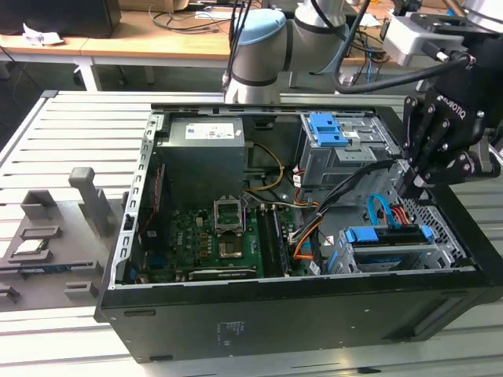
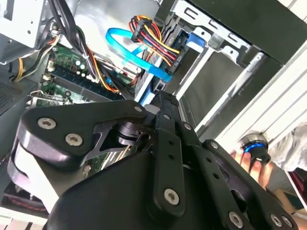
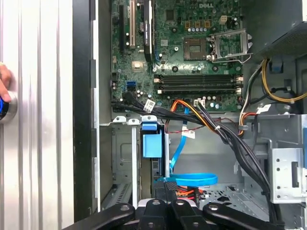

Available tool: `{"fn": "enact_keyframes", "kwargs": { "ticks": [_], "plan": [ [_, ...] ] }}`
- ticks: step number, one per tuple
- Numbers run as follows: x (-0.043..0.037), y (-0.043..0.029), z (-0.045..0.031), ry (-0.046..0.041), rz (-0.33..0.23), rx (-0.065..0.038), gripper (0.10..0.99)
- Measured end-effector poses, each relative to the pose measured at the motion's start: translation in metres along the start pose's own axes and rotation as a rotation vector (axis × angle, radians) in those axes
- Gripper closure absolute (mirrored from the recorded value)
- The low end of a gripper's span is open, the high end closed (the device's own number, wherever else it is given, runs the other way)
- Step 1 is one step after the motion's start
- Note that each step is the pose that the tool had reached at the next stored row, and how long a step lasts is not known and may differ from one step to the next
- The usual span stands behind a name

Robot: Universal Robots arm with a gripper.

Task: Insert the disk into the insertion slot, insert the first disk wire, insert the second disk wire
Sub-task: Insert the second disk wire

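So the open black PC case (image 1: 299, 310) lies on its side on the slatted metal desk (image 1: 78, 126), and the pincer (image 1: 414, 182) is parked over the corner of it at the exterior view's right. Its black fingers (image 1: 428, 141) hang down right above the insertion slot (image 1: 440, 255), the low grey drive cage with the perforated side. Can't tell how wide the fingertips are, since both wrist views just show the black linkage up close (image 2: 165, 158) (image 3: 168, 211).

The disk (image 1: 385, 255) is already sitting in that cage, with the blue carrier frame (image 1: 381, 234) showing along its edge, and in the first wrist view the blue tab (image 3: 152, 141) sits between the grey cage rails. A light blue data cable (image 1: 376, 206) loops up just beside the fingertips, and in the second wrist view it curves past a bundle of red, yellow and black power wires (image 2: 153, 36) whose plug sits at the back edge of the disk. Whether either plug is fully seated, I can't tell.

Further back is the taller grey cage with the blue latch (image 1: 326, 129), then the green motherboard (image 1: 208, 236) and the grey power supply (image 1: 204, 157). Behind the case stands the arm's grey base (image 1: 255, 51). A hand (image 2: 249, 160) rests by a round blue-lit button (image 2: 253, 146) on the desk beside the case
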State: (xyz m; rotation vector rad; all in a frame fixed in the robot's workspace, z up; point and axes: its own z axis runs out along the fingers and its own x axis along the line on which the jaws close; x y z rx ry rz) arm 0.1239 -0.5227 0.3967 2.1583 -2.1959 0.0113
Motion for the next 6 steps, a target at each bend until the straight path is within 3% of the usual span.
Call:
{"fn": "enact_keyframes", "kwargs": {
  "ticks": [6],
  "plan": [
    [0.0001, 0.0000, -0.0009, 0.0000, 0.000, 0.000, 0.980]
  ]
}}
